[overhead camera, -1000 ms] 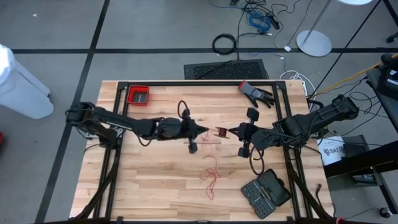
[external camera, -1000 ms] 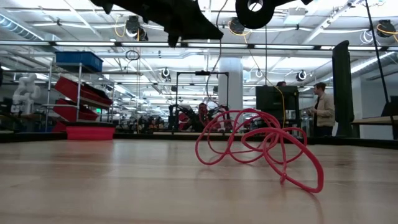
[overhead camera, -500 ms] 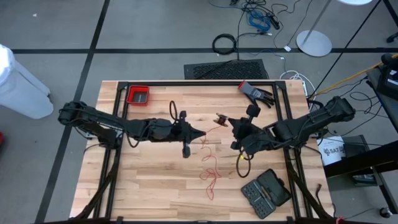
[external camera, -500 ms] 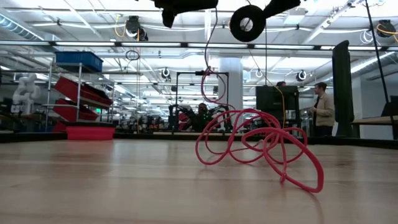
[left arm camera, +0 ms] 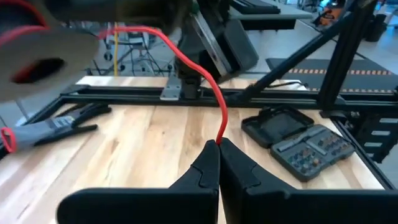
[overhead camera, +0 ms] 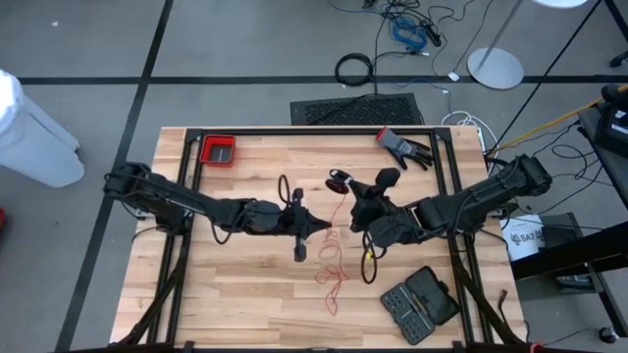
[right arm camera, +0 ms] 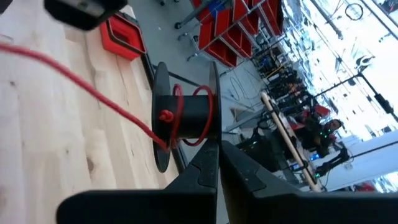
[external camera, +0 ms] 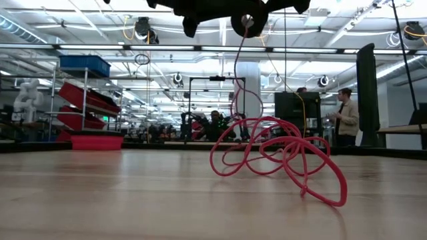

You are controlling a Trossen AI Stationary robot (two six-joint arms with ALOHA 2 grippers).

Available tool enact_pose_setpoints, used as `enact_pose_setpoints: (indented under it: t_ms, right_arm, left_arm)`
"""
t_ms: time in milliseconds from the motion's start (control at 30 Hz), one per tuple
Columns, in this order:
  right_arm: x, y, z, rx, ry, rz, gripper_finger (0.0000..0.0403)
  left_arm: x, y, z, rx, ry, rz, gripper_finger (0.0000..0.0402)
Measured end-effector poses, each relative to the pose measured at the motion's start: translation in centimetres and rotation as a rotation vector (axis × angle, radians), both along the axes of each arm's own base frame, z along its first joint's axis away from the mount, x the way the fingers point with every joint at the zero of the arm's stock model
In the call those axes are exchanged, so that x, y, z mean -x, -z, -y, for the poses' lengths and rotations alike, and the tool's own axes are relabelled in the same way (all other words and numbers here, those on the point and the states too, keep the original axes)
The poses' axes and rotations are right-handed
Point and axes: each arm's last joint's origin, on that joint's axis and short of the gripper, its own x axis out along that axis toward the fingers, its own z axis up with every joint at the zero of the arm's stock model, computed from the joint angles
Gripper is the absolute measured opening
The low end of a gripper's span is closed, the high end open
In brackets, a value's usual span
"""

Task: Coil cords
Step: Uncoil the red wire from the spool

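Near the middle of the table, the left gripper is pinched shut on the thin red cord, its fingertips meeting around the strand in the left wrist view. From there the cord runs up to a small black spool, which the right gripper clamps by its rim. A few red turns sit on the spool's hub. Below both grippers the rest of the cord lies on the wood as a loose tangle of loops. Half a second ago the left gripper was farther from the table's near edge; it has since moved toward that edge, and the spool has swung left and toward the table's far edge.
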Motion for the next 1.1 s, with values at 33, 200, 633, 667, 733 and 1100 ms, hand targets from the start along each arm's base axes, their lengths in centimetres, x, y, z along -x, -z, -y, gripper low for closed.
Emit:
enact_pose_setpoints:
  t_ms: [33, 200, 633, 667, 733, 1100]
  right_arm:
    - [0.0, 0.0, 0.0, 0.002, 0.0, 0.002, 0.0]
    - [-0.2, -0.3, -0.1, 0.017, -0.009, 0.001, 0.0]
    - [-0.6, -0.5, -0.4, -0.081, -0.132, 0.037, 0.0]
    - [-0.6, -0.5, -0.5, -0.097, -0.149, 0.04, 0.0]
    - [-0.7, -0.4, -0.5, -0.119, -0.172, 0.04, 0.0]
    - [-0.6, -0.2, -0.9, -0.17, -0.213, 0.042, 0.0]
  left_arm:
    - [-0.1, 0.3, 0.0, 0.005, 0.001, -0.007, 0.0]
    - [-1.0, 2.2, -0.1, 0.011, -0.013, -0.063, 0.0]
    - [-2.2, 5.0, -2.7, 0.055, -0.114, -0.155, 0.0]
    - [-2.2, 5.1, -2.8, 0.052, -0.118, -0.163, 0.0]
    - [-2.2, 5.3, -3.1, 0.043, -0.125, -0.181, 0.0]
    - [-1.5, 6.4, -5.5, 0.027, -0.2, -0.335, 0.0]
